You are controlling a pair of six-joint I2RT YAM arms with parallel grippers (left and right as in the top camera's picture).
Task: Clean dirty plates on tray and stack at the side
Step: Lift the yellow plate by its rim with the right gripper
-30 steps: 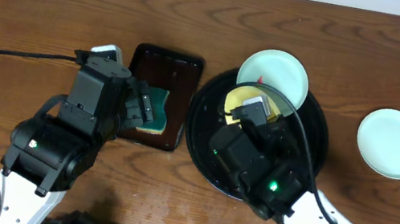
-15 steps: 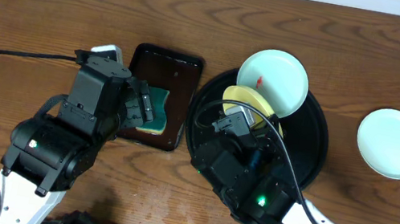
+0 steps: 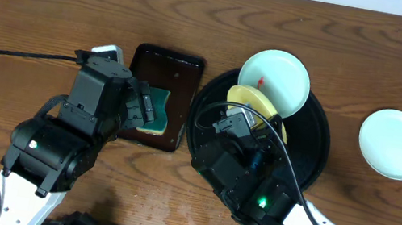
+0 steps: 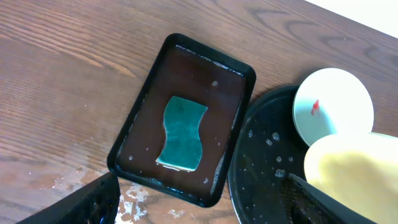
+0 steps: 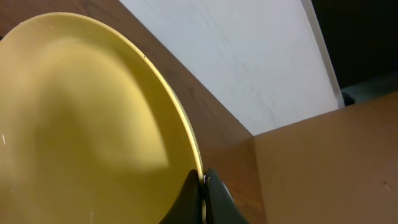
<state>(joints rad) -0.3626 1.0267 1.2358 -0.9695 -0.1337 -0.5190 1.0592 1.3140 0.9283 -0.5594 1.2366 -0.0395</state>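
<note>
A pale yellow plate [image 3: 256, 104] is lifted and tilted over the round black tray [image 3: 313, 152], with my right gripper [image 5: 203, 186] shut on its rim; the plate [image 5: 81, 118] fills the left half of the right wrist view. A mint-white plate [image 3: 279, 75] with a red smear leans on the tray's far rim; the left wrist view shows this plate [image 4: 333, 99] too. Another mint-white plate [image 3: 395, 143] lies on the table at the right. My left gripper [image 4: 202, 202] hangs open above the near edge of the rectangular tray, holding nothing.
A small rectangular dark tray [image 3: 161, 81] holds a green sponge [image 4: 181, 132] in shallow water. Water spots lie on the wood [image 4: 140, 199] by its near edge. The left arm [image 3: 70, 136] stands left of it.
The right arm has shifted left and toward the front, turning the yellow plate nearly in place over the tray. The left arm has not moved.
</note>
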